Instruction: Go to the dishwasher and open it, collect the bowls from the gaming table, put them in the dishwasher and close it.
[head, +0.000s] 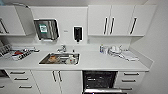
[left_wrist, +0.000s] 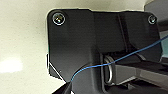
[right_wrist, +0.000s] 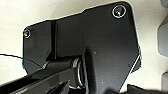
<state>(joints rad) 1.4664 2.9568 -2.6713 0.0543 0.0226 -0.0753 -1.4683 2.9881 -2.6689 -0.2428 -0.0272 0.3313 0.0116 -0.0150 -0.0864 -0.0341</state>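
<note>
The dishwasher (head: 99, 79) is built in under the white counter (head: 105, 63), right of the sink cabinet. It stands open: its dark inside with racks shows, and its steel-fronted door (head: 105, 91) is folded down toward me at the lower edge of the head view. I face the kitchenette head on. In both wrist views a pale surface lies behind the arms' dark plates.
A steel sink (head: 42, 60) holding dishes is set into the counter left of the dishwasher, with a tap (head: 62, 48) behind it. White drawers (head: 130, 78) flank the dishwasher on the right, and a wall (head: 160, 62) closes that side. Cups and containers (head: 113, 50) stand at the counter's back right.
</note>
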